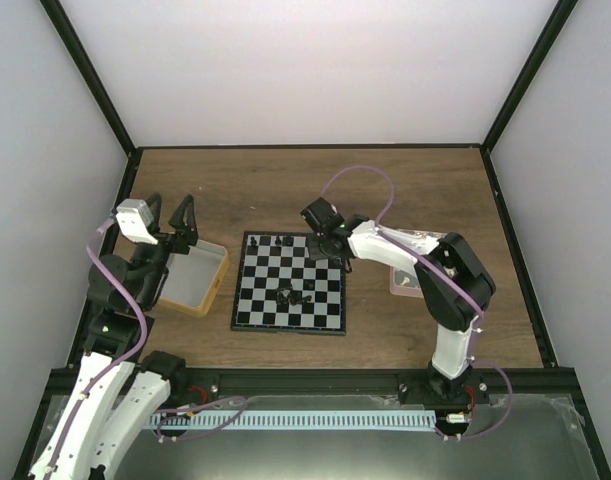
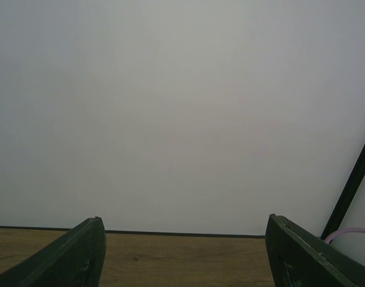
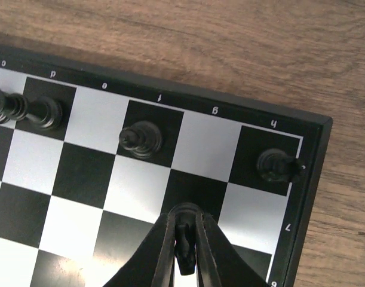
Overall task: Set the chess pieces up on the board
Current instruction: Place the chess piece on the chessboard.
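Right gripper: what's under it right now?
The right gripper is shut on a black chess piece, above a black square of the board, second row from its lettered edge. The fingers cover the piece's base: whether it touches the board cannot be seen.

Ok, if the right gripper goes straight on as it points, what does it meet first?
Likely the board: the right gripper, shut on a piece, points down at a bare black square in column g. Its height above it is unclear.
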Available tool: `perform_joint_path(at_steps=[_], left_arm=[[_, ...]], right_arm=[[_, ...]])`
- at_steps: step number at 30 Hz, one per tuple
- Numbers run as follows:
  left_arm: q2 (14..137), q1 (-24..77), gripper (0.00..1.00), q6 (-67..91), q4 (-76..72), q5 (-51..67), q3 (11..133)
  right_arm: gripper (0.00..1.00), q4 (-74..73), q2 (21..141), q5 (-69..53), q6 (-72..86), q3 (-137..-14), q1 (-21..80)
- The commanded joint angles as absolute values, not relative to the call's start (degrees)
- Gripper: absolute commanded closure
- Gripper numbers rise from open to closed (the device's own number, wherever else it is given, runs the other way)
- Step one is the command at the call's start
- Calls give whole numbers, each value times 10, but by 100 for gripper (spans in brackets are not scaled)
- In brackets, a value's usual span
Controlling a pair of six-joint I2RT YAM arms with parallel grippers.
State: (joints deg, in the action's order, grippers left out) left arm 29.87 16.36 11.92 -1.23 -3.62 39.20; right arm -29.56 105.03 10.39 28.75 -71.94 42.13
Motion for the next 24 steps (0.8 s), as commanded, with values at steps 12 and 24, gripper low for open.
perform_joint_path(at_steps=[12,24], left_arm=[[294,159,25,117,-18,-36,398],[295,159,25,116,-18,-37,398]], right_arm=[[90,-264,1102,137,291,-772,397],[87,-256,1120,135,289,-776,389]])
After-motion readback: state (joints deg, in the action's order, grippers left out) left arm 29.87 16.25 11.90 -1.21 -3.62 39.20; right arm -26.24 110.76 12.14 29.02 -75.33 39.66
